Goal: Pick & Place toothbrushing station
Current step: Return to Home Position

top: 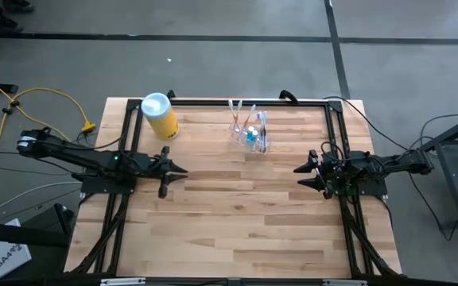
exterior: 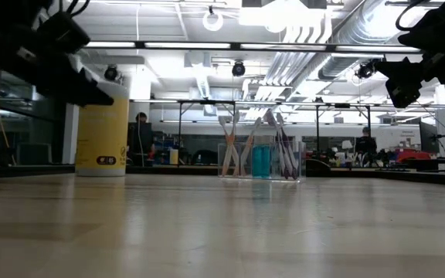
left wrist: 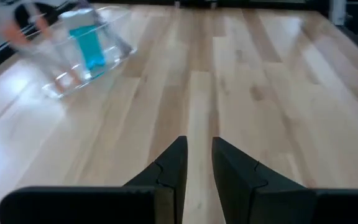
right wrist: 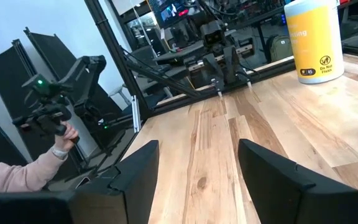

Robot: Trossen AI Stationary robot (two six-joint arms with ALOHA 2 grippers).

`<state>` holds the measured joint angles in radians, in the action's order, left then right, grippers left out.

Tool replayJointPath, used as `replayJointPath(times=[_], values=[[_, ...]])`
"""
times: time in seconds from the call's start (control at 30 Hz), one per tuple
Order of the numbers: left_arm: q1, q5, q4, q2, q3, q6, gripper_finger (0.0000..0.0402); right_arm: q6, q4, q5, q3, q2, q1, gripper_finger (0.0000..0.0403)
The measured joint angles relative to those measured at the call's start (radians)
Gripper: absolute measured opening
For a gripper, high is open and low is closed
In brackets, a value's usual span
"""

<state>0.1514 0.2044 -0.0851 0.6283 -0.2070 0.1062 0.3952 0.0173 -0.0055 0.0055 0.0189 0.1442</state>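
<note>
1. The left claw (top: 180, 170) hovers over the left side of the table (top: 237, 230), its fingers (left wrist: 173, 171) almost pressed together and pinching nothing.
2. The right claw (top: 301, 176) hovers over the right side, its fingers (right wrist: 138, 174) about half open and empty.
3. The clear holder cup (top: 250, 135) stands upright near the back edge, well apart from both claws, with toothbrushes (top: 234, 112) inside.
4. A yellow canister (top: 160, 117) stands at the back left.

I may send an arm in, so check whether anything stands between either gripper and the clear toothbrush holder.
Nothing visible does. Bare table lies between the left gripper and the holder, and between the right gripper and it. The yellow canister stands at the back left, off both lines.
</note>
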Motion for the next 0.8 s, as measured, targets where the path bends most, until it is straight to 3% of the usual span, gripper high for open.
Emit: replayJointPath(times=[0.4, 0.8], values=[[-0.033, 0.011, -0.041, -0.115, 0.131, 0.028, 0.0069, 0.0, 0.0, 0.002, 0.0, 0.0, 0.0, 0.0212], [-0.034, -0.012, 0.005, -0.156, 0.134, 0.022, 0.0069, 0.0, 0.0, 0.002, 0.0, 0.0, 0.0, 0.0213]])
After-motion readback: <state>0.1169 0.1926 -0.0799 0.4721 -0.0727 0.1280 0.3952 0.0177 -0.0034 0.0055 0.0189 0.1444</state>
